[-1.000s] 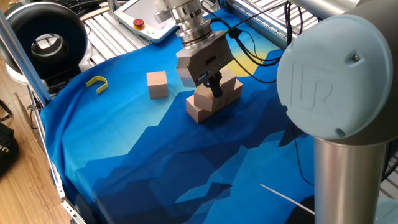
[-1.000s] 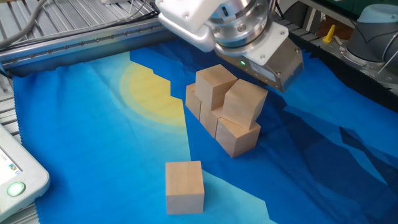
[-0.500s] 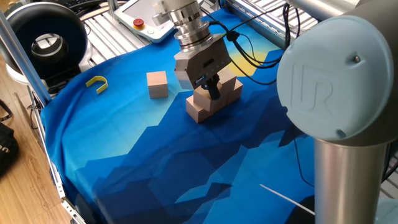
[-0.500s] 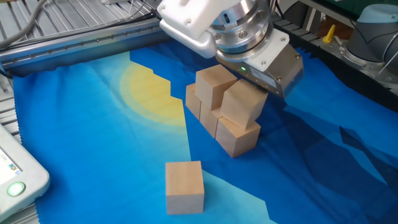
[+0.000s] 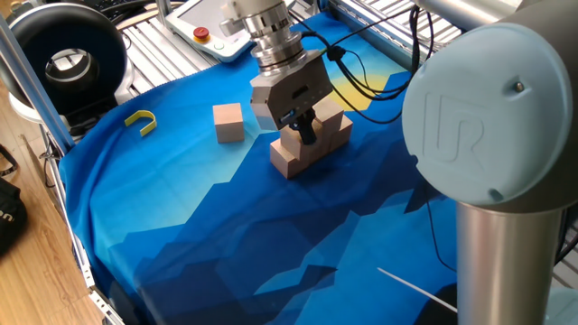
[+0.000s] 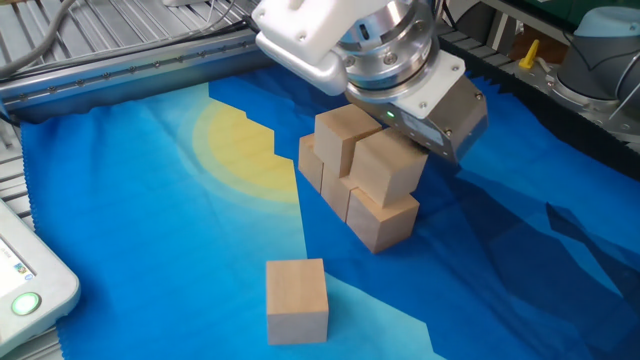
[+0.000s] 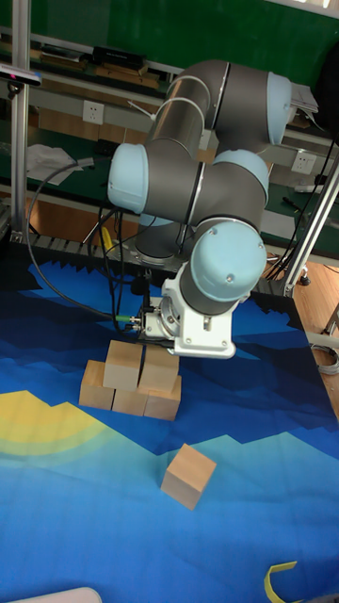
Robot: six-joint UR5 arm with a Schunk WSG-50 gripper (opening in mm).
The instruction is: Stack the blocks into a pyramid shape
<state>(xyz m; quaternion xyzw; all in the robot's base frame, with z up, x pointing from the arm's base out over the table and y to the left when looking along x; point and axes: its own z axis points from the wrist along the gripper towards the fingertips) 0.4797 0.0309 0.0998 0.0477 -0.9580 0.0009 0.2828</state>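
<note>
From my remote station I saw the worktop [image 6: 150, 240] draped in a blue cloth with a yellow patch, and the arm [image 7: 202, 179] bent low over the stack of blocks [image 6: 355, 175]. The stack sat directly under the gripper [image 5: 305, 128]: a bottom row of cubes touching side by side, with two more cubes on top of them. The gripper was clamped on the upper block [image 6: 385, 165] at the near end of the stack, one dark finger [image 5: 307, 126] showing against its side. That block rested on the row beneath it. One loose block [image 6: 297, 300] lay apart from the gripper on the cloth, and a small yellow hook [image 5: 141, 120] lay farther away still, beyond that block.
</note>
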